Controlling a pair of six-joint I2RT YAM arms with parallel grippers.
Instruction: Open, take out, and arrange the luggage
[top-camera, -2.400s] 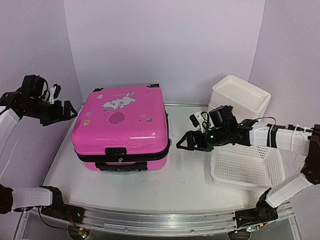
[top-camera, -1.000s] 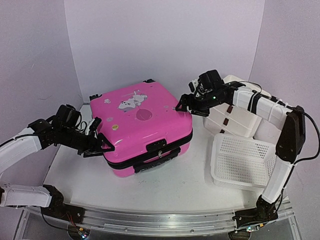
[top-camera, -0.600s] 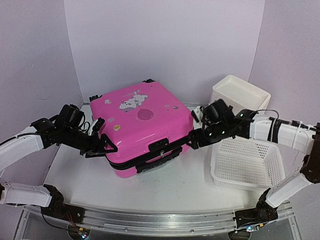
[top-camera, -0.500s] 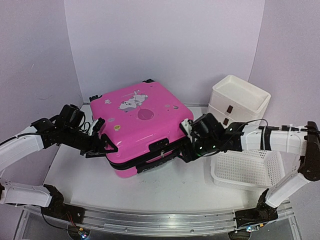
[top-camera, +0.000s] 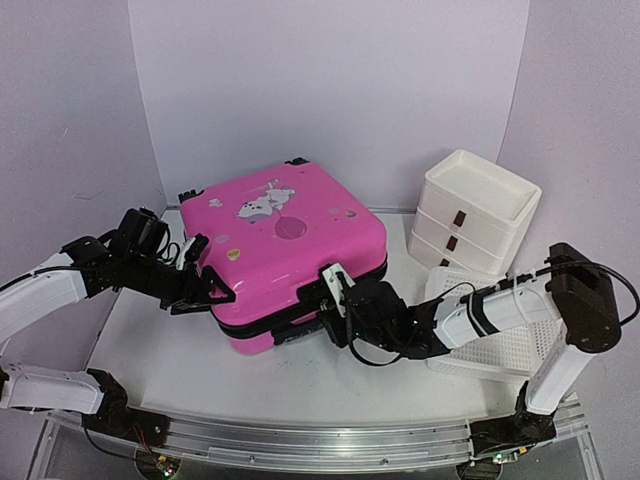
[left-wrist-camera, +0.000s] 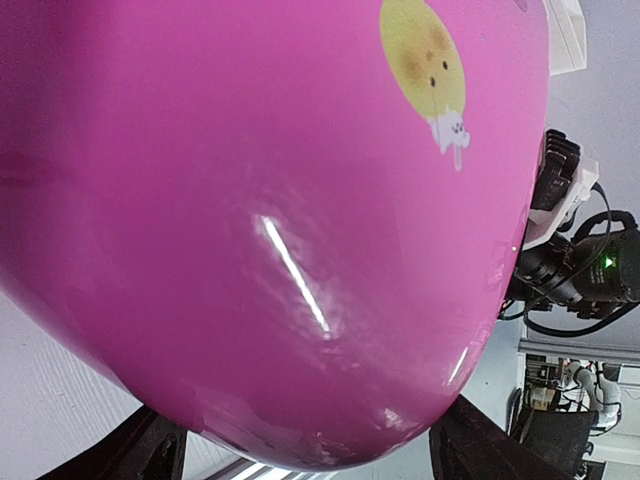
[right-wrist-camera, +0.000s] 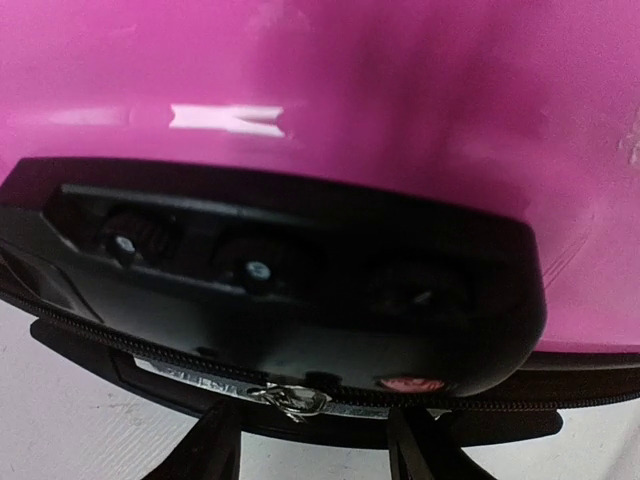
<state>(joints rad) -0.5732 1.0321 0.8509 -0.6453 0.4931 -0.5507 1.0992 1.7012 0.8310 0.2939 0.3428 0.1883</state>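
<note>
Both gape: left pincer wide astride a corner of the luggage, right pincer narrower at its zip edge

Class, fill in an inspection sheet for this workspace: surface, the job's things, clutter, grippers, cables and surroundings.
Surface: white table, matte.
Job's things: pink suitcase lying flat, closed, set askew.
Clutter: white drawer stack; white mesh basket, partly behind the right arm.
Grippers: left gripper open, astride the suitcase's left corner, contact unclear; right gripper open below the lock, zip pull just above the gap between its fingers.
Cables: black cable looping at the right elbow.
Surroundings: plain lilac walls.
</note>
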